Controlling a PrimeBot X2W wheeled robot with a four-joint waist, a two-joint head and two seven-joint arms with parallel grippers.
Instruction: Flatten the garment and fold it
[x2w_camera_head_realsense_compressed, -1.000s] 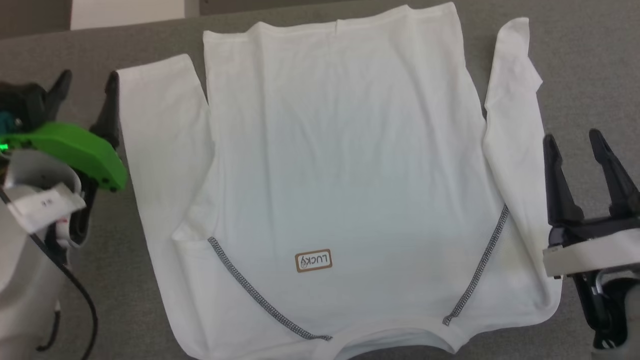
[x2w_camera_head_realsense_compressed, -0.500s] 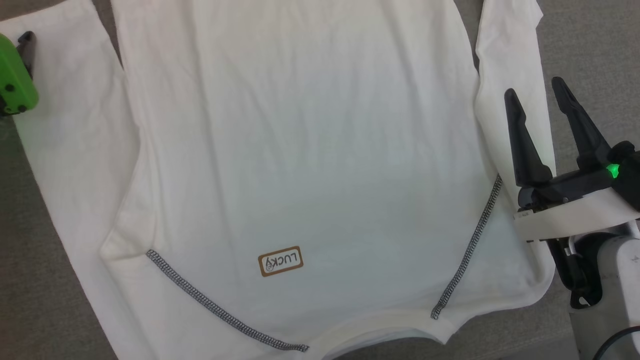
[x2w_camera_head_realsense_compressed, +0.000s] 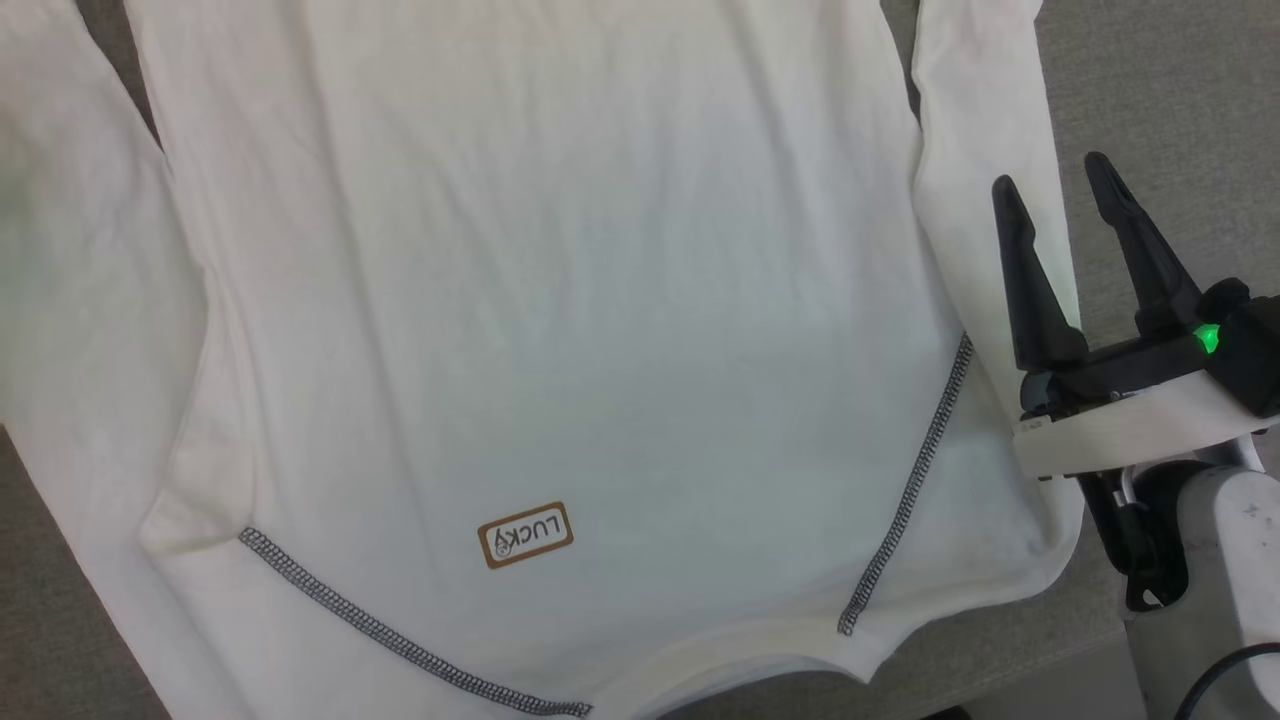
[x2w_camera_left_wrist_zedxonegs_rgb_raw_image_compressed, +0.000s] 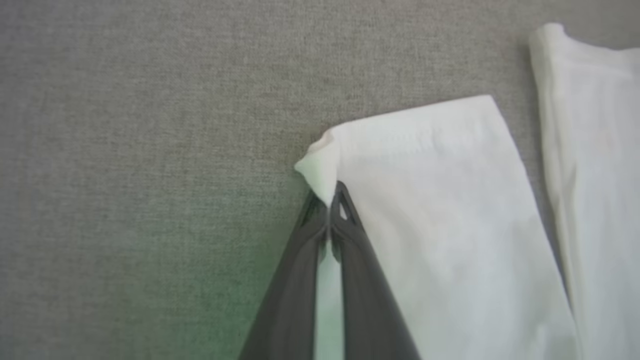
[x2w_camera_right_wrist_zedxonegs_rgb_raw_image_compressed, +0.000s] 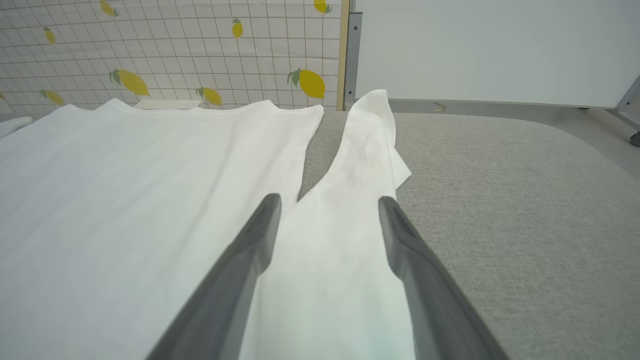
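Since a second ago my head camera has swung closer, and my right gripper (x2w_camera_head_realsense_compressed: 1050, 175) has come in over the right sleeve (x2w_camera_head_realsense_compressed: 985, 150), jaws wide apart. My left gripper (x2w_camera_left_wrist_zedxonegs_rgb_raw_image_compressed: 327, 202) pinches the left cuff corner (x2w_camera_left_wrist_zedxonegs_rgb_raw_image_compressed: 320, 167). I see the garment (x2w_camera_head_realsense_compressed: 560, 300) spread flat on the grey fabric surface (x2w_camera_right_wrist_zedxonegs_rgb_raw_image_compressed: 500, 200), with a lemon-print wall (x2w_camera_right_wrist_zedxonegs_rgb_raw_image_compressed: 150, 45) and a white panel (x2w_camera_right_wrist_zedxonegs_rgb_raw_image_compressed: 475, 50) behind.

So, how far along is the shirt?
Done: the shirt lies spread flat on the grey surface, sleeves alongside. In hand: left gripper is shut on a cuff corner; right gripper hangs open over the other sleeve. Left: every fold; none shows yet.
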